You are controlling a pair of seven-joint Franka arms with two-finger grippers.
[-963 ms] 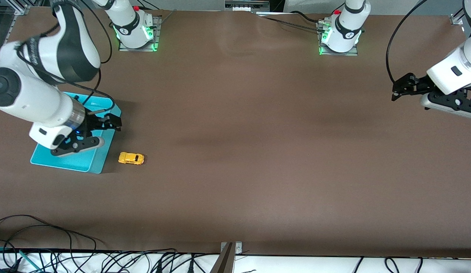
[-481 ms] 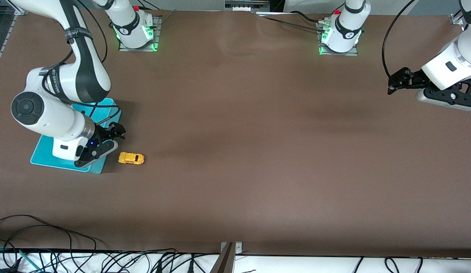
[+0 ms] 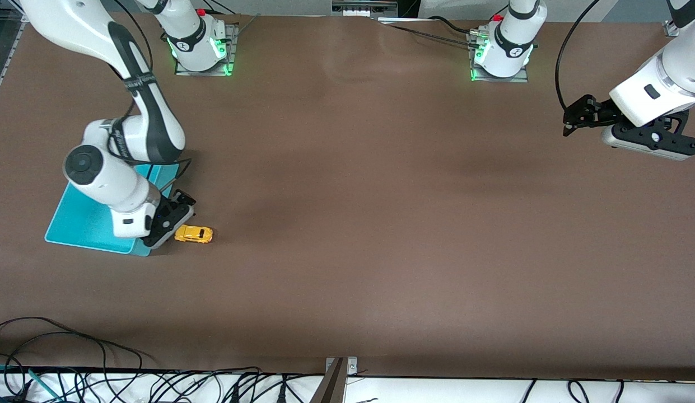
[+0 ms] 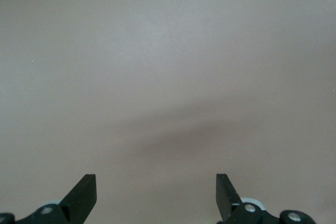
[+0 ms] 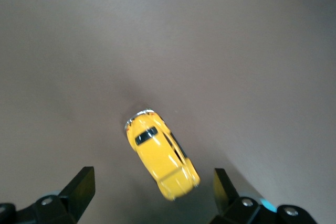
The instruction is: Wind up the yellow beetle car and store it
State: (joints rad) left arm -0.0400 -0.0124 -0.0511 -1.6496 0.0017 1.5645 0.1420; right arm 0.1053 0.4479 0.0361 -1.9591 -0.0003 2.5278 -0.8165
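Observation:
The yellow beetle car [image 3: 194, 234] stands on the brown table beside the corner of the turquoise bin [image 3: 78, 224] that is nearest the front camera. My right gripper [image 3: 182, 200] is open and hangs low at the bin's edge, just over the car's end that faces the bin. In the right wrist view the car [image 5: 160, 156] lies slanted, its near end between the open fingertips [image 5: 84, 182] of my right gripper [image 5: 152, 187], touching neither. My left gripper [image 3: 572, 118] is open and empty over bare table at the left arm's end; in the left wrist view the gripper [image 4: 156, 187] has only table beneath it.
The bin looks shallow, and my right arm covers part of it. A sliver of the bin [image 5: 265, 205] shows by one right finger. Cables [image 3: 101, 380] lie along the table edge nearest the front camera.
My right gripper has moved off the bin and down toward the car. My left gripper has drifted slightly toward the robots' bases. The car has not moved.

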